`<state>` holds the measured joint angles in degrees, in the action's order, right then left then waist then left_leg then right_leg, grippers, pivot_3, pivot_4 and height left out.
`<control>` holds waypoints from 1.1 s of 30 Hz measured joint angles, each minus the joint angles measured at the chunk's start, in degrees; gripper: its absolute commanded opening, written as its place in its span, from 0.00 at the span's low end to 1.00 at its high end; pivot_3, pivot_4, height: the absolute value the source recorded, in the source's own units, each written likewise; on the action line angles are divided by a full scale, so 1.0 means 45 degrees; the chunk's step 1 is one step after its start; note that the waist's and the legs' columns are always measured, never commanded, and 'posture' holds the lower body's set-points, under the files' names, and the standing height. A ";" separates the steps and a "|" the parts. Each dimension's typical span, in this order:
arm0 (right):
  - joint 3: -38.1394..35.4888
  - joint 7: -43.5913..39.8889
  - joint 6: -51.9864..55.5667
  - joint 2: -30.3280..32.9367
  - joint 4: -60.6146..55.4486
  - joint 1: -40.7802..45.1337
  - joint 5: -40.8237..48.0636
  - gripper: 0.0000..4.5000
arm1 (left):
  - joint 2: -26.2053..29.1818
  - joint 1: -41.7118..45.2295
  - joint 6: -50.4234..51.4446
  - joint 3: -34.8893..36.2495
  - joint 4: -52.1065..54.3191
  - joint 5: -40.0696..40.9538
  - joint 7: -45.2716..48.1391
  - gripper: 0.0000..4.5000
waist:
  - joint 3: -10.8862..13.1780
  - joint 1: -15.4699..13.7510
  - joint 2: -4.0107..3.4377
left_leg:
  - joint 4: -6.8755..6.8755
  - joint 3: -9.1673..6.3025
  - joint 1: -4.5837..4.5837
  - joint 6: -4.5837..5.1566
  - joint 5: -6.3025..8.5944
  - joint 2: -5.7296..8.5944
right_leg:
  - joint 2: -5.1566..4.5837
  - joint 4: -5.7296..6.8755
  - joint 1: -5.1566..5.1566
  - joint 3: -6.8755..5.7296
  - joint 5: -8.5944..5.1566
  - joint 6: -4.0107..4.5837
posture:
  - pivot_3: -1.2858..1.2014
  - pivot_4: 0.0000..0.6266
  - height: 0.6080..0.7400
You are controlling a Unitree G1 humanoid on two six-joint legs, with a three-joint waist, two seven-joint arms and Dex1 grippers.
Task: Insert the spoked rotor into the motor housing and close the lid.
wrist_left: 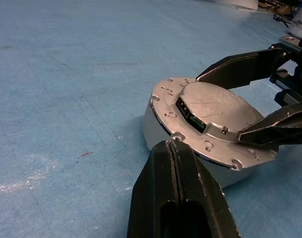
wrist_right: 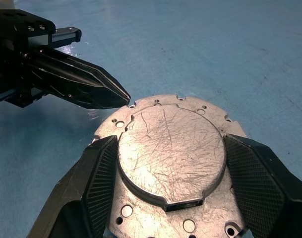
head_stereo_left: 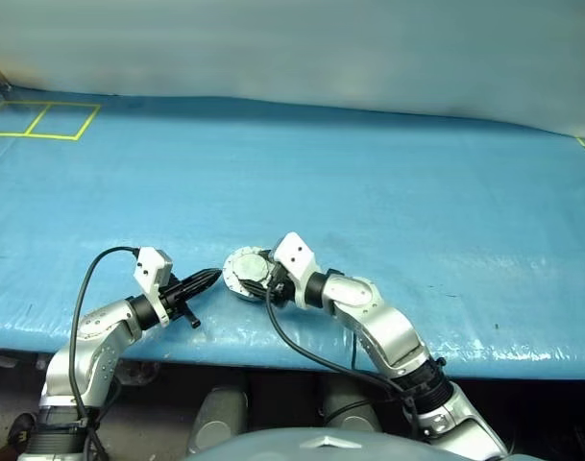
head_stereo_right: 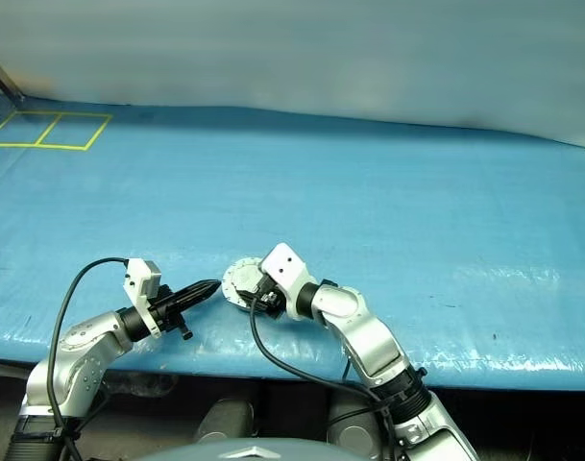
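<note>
The motor housing point(wrist_left: 154, 130) sits on the blue table near its front edge, with the lid point(wrist_right: 170, 148) lying flat on top, plain scratched grey face up. My right gripper point(wrist_right: 169, 143) straddles the lid's raised round plate, and its fingers point(wrist_right: 98, 171) press on the plate's two sides. My left gripper point(wrist_left: 171, 147) is shut, its tips touching the lid's rim from the left; it is empty. In the left eye view both grippers meet at the housing point(head_stereo_left: 242, 272). The spoked rotor is hidden.
The blue table cover point(head_stereo_left: 388, 182) stretches wide behind and to both sides of the housing. Yellow tape squares point(head_stereo_left: 42, 120) mark the far left corner. The table's front edge point(head_stereo_left: 273, 351) runs just below the grippers.
</note>
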<state>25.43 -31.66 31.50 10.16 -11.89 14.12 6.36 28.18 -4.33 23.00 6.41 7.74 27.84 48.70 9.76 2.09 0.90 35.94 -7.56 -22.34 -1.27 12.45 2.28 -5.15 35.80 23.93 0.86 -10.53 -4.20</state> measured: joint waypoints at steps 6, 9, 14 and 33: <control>-0.0090 -0.0173 -0.0017 0.0096 0.0004 0.0025 0.0110 0.68 | 0.0000 -0.0001 -0.0018 0.0000 0.0000 -0.0015 0.0002 0.00 | 0.0000 -0.0006 0.0000 | 0.0001 -0.0003 -0.0008 0.0000 0.0000 0.0001 | -0.0001 -0.0002 0.0004 -0.0003 0.0000 0.0000 | 0.52 0.24 1.00; -0.0107 -0.0206 -0.0014 0.0110 0.0008 0.0036 0.0143 0.68 | 0.0000 0.0000 -0.0045 -0.0001 0.0000 -0.0024 0.0002 0.00 | 0.0000 -0.0006 0.0000 | 0.0001 -0.0004 -0.0021 0.0000 0.0000 0.0001 | -0.0001 -0.0002 0.0016 -0.0004 0.0000 0.0000 | 0.52 0.24 1.00; -0.0118 -0.0243 -0.0027 0.0124 0.0054 0.0064 0.0172 0.68 | 0.0000 0.0001 -0.0059 -0.0004 -0.0001 -0.0030 0.0008 0.00 | 0.0000 -0.0005 0.0000 | 0.0001 -0.0004 -0.0025 0.0000 0.0000 0.0001 | -0.0001 -0.0002 0.0021 -0.0005 0.0000 0.0000 | 0.52 0.24 1.00; -0.0234 -0.0782 0.0007 0.0524 0.0302 0.0594 0.0219 0.68 | -0.0126 -0.0004 -0.0319 -0.0269 -0.0011 -0.0044 0.0028 0.00 | 0.0000 -0.0009 0.0000 | 0.0002 -0.0005 -0.0029 0.0000 0.0000 0.0001 | -0.0001 0.0000 0.0025 -0.0007 0.0000 0.0000 | 0.52 0.24 1.00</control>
<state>24.38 -35.18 31.53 12.52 -10.53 16.79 7.34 27.61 -4.34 21.56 5.20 7.70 27.64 48.82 9.77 2.05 0.91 35.95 -7.58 -22.47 -1.27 12.45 2.29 -5.15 35.80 24.04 0.83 -10.53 -4.20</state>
